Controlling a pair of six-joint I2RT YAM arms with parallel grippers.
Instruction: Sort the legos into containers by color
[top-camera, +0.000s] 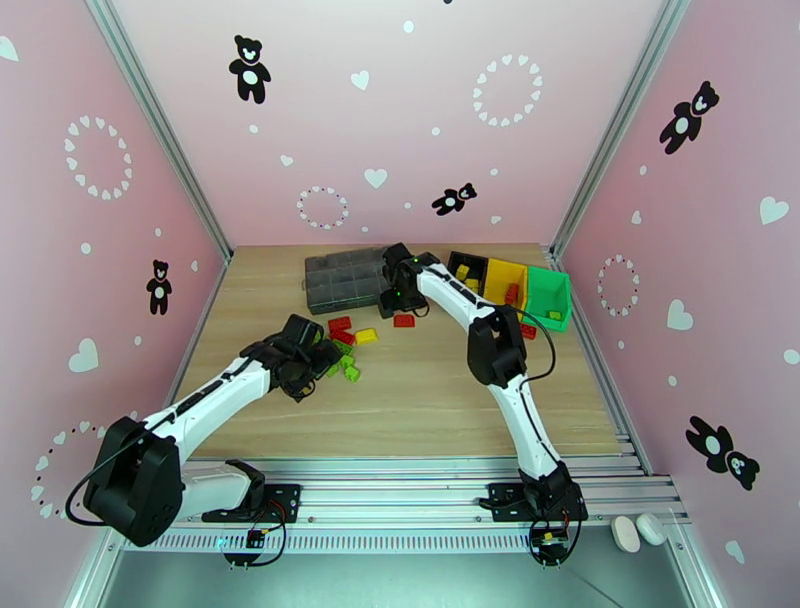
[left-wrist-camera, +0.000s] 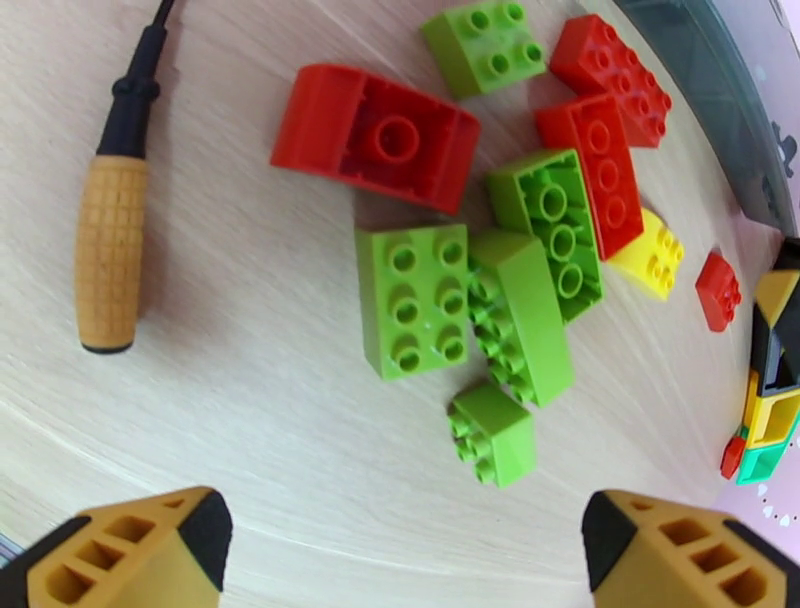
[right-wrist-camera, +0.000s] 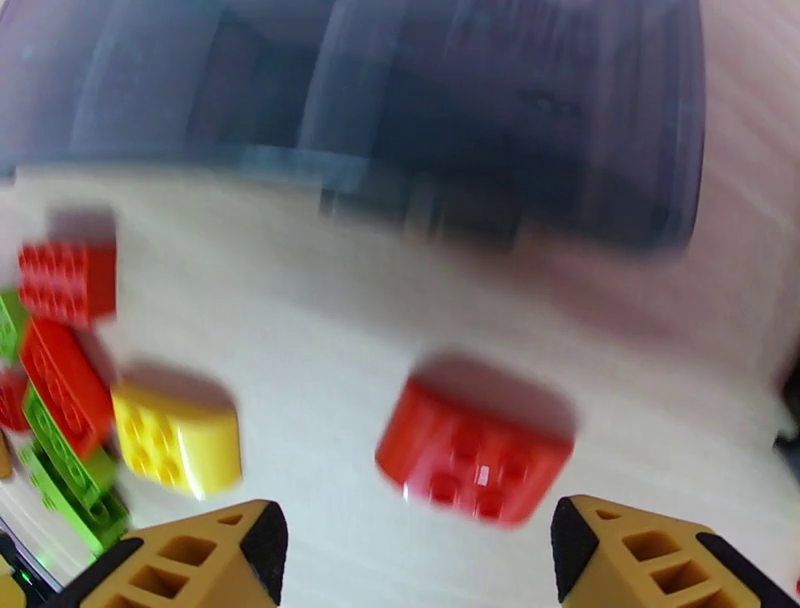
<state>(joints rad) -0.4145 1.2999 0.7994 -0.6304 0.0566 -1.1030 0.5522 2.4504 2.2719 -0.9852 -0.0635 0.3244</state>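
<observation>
Wooden-handled screwdriver (left-wrist-camera: 108, 262) and dark grey organizer box (top-camera: 345, 280) on wooden table (top-camera: 430, 400)

Left wrist view, centre cluster: five green bricks (left-wrist-camera: 412, 300), three red bricks (left-wrist-camera: 375, 135), one yellow brick (left-wrist-camera: 650, 258); left side, one screwdriver (left-wrist-camera: 110, 255). Overhead: three bins (top-camera: 505, 280).

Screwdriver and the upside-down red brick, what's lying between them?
Nothing. In the left wrist view, bare table runs from the screwdriver across to the red brick.
</observation>
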